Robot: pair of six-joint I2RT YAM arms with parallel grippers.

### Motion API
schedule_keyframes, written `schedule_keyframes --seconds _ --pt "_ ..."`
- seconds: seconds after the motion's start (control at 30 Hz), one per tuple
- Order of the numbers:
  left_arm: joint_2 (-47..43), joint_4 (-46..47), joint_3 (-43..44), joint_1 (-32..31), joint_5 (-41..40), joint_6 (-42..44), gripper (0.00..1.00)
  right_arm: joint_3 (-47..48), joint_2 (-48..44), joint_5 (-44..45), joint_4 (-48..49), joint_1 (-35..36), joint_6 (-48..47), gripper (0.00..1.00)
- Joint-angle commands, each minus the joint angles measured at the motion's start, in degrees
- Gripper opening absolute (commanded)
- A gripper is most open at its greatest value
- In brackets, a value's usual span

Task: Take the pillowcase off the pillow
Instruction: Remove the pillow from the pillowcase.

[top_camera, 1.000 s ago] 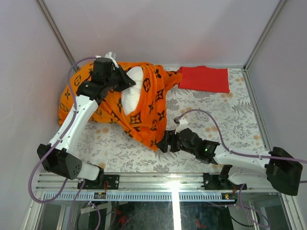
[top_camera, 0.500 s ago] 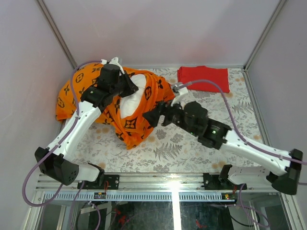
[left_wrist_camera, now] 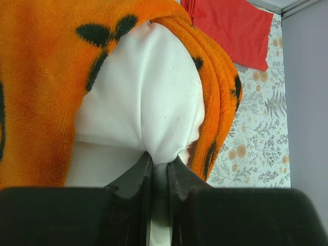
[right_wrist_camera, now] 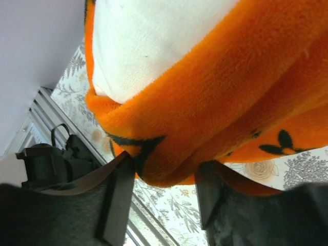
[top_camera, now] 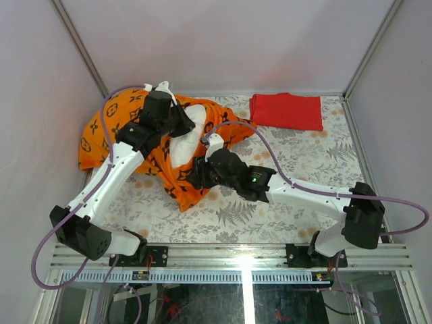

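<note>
The left claw (left_wrist_camera: 159, 163) is pressed together on a tuck of the pillow (left_wrist_camera: 148, 87), the white cloth drawn into a narrow pinch between its two dark fingers at the open mouth of the cover. From above, this claw sits just left of the middle, its arm reaching up along the left side. Around it the pillowcase (top_camera: 101, 138), orange with black motifs, bulges toward the left wall and still covers most of the pillow. Only a white strip shows in the middle, where the orange edges fall apart. Below and a little to the right of that opening, a bunched flap of the pillowcase hangs toward the near edge. The right claw (right_wrist_camera: 166, 164) has come in low from the right and closes on a thick rolled fold of that orange fabric. The roll fills the gap between its fingers (right_wrist_camera: 118, 200) and touches both, with white pillow showing above the fold. At the far right of the back edge, a folded red cloth (top_camera: 287, 111) lies flat on the floral surface, just beside the pillowcase's tip.
</note>
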Motion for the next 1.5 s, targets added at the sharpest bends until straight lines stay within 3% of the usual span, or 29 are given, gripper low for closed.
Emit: schedule_keyframes --seconds 0.0,0.1,0.17,0.47,0.67,1.13,1.3,1.47 --pt "-0.98 6.76 2.53 -0.21 -1.39 0.30 0.00 0.06 -2.14 0.41 3.49 0.41 0.36 0.41" --pt "-1.18 6.36 3.06 -0.25 -1.85 0.48 0.00 -3.40 -3.75 2.18 3.34 0.35 0.34 0.10" --pt "-1.27 6.15 3.71 -0.20 -1.81 0.57 0.00 -6.25 -4.76 3.24 3.05 0.34 0.53 0.00" --pt "-2.01 4.42 7.40 -0.04 -2.59 0.78 0.00 -28.75 -14.16 5.07 5.43 0.34 5.76 0.00" --pt "-1.79 4.51 8.48 -0.02 -2.42 0.58 0.00 -38.38 -20.27 5.89 6.10 0.34 9.46 0.00" --pt "-1.05 2.58 12.05 1.82 -2.66 1.68 0.00 -42.93 -17.89 6.11 6.81 0.33 11.80 0.00" --pt "-0.89 2.55 12.60 2.33 -2.37 1.81 0.00 -42.98 -16.84 5.79 6.97 0.34 11.75 0.12" --pt "-0.48 2.03 12.53 0.45 0.50 4.37 0.00 -41.70 -16.24 5.61 7.12 0.33 11.01 0.15"
